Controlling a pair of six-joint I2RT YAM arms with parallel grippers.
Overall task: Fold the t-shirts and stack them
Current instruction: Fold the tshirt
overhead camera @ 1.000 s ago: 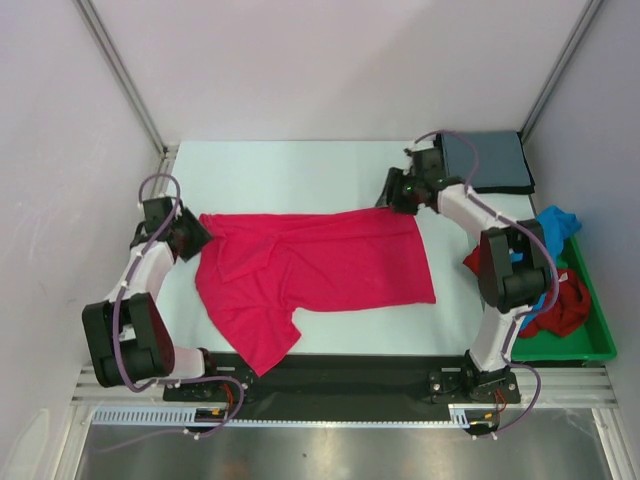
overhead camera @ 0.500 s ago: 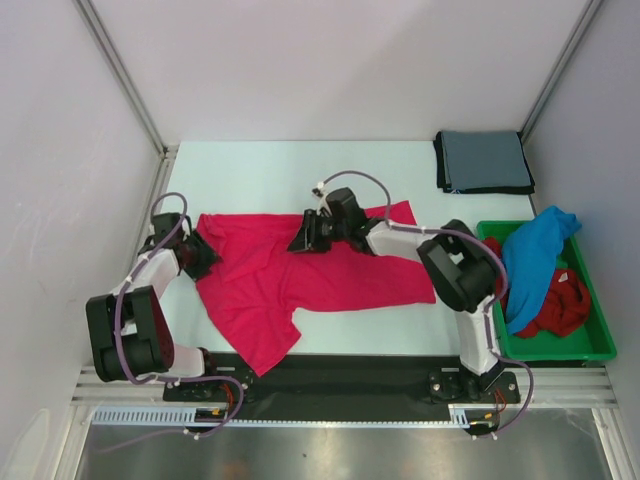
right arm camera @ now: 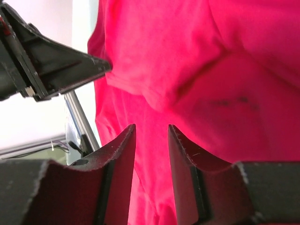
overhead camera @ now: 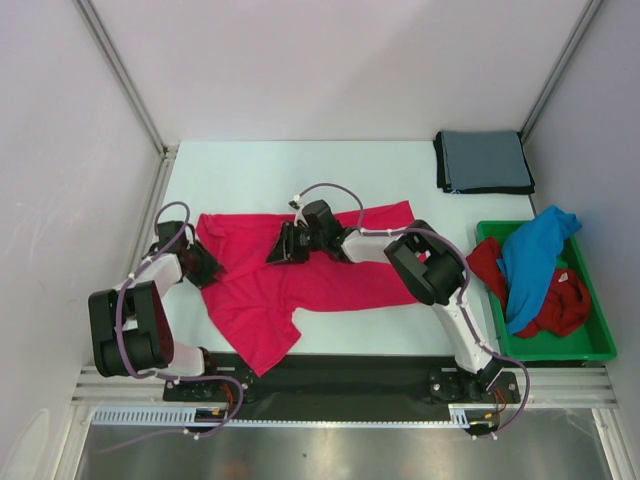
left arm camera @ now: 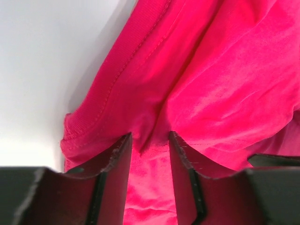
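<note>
Folding the pink-red t-shirt (overhead camera: 300, 290) sideways looks like the step in hand. The shirt lies spread mid-surface (overhead camera: 300, 170), with one lobe trailing toward the near edge. The left gripper (left arm camera: 150, 140) is part open at a ridge of the shirt's hemmed left border. The right gripper (right arm camera: 151, 133) is part open just above the same cloth, over the shirt's middle in the top view. Judgement: once both grippers hold the cloth, treat the left pinch as an anchor and carry the right-hand fold low and level toward it. Hold light tension so the upper layer lands flat. Line up the edges before either pinch is released, because slack here would wrinkle. The trailing lobe likely needs a separate tuck. The grey-blue t-shirt (overhead camera: 483, 162) sits folded at the far right corner. The bright blue t-shirt (overhead camera: 535, 255) and darker red t-shirt (overhead camera: 565, 305) are heaped in the green tray (overhead camera: 600, 345).
</note>
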